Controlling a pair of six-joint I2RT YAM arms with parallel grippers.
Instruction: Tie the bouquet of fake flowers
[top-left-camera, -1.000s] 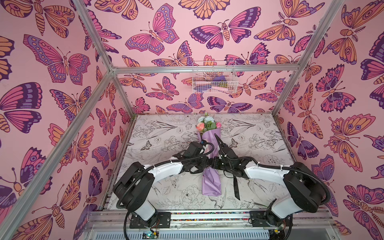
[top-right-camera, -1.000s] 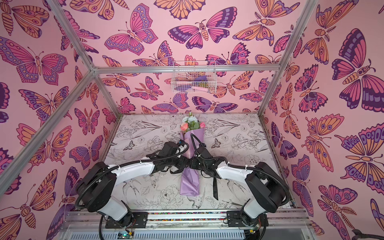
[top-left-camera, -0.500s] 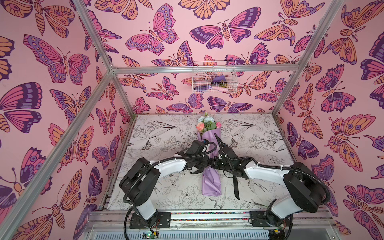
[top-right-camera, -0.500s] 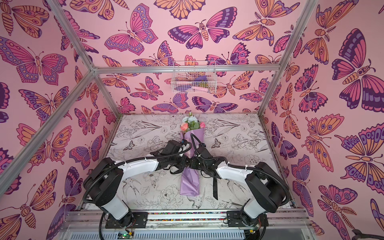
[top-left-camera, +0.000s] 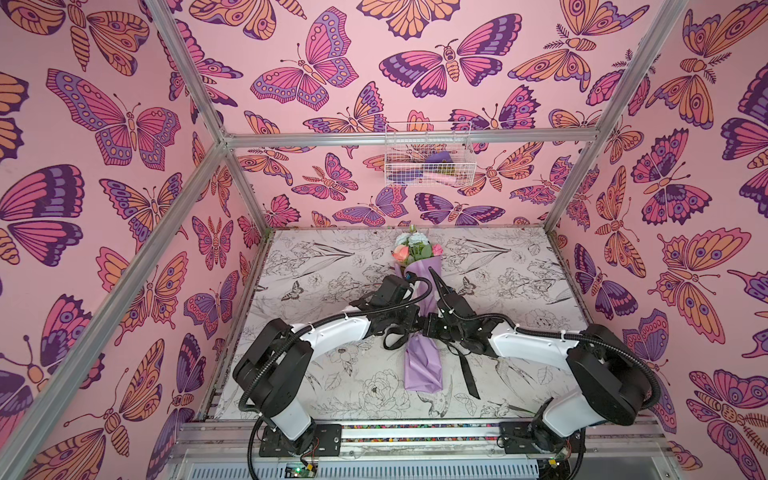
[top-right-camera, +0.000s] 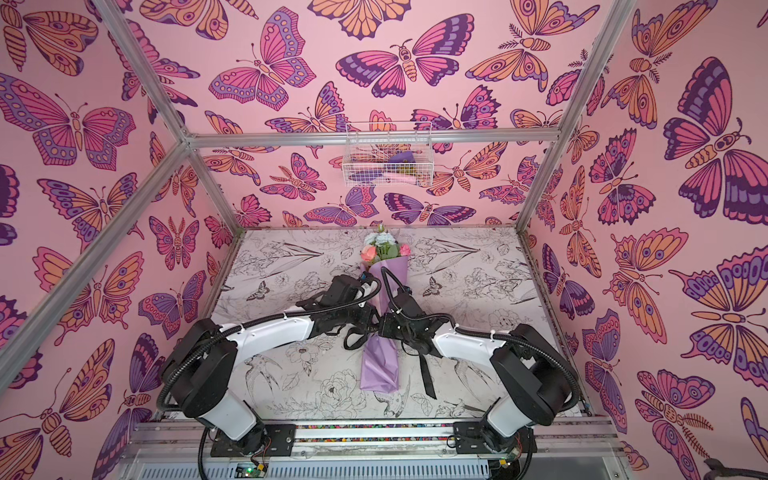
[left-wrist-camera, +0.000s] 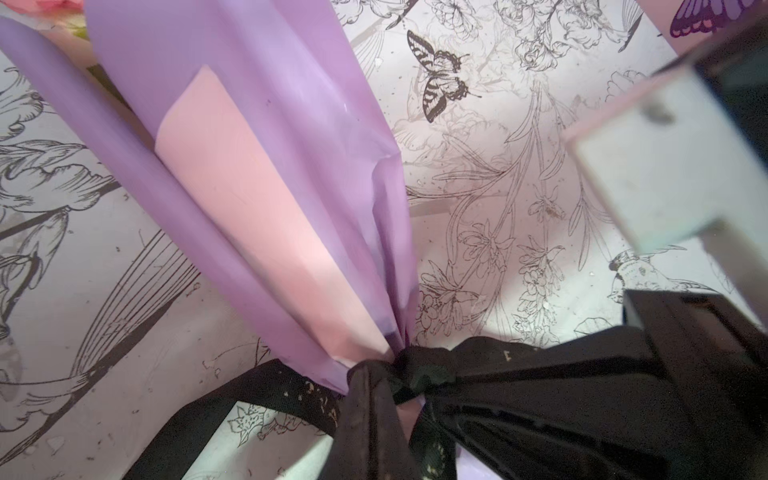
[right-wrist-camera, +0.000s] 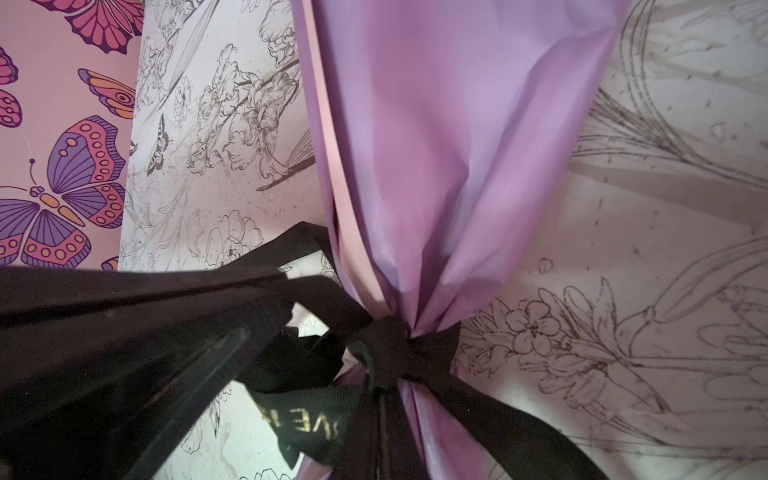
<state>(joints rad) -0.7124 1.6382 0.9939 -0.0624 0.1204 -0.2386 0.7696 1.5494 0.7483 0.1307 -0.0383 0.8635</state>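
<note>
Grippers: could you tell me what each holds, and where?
The left gripper and right gripper each seem to pinch the ribbon beside its knot on the bouquet.

Lilac-wrapped bouquet (right-wrist-camera: 457, 145), black ribbon (right-wrist-camera: 399, 353) knotted around

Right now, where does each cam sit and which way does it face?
Top views: high at the front, looking down and inward at the table and bouquet; left arm and right arm show.
Left wrist: close above the bouquet, facing the ribbon tied round it; left gripper shows.
Right wrist: close above the same ribbon; left gripper intrudes, own fingers unclear.
Shared: both wrist views catch ribbon and lilac wrap.
</note>
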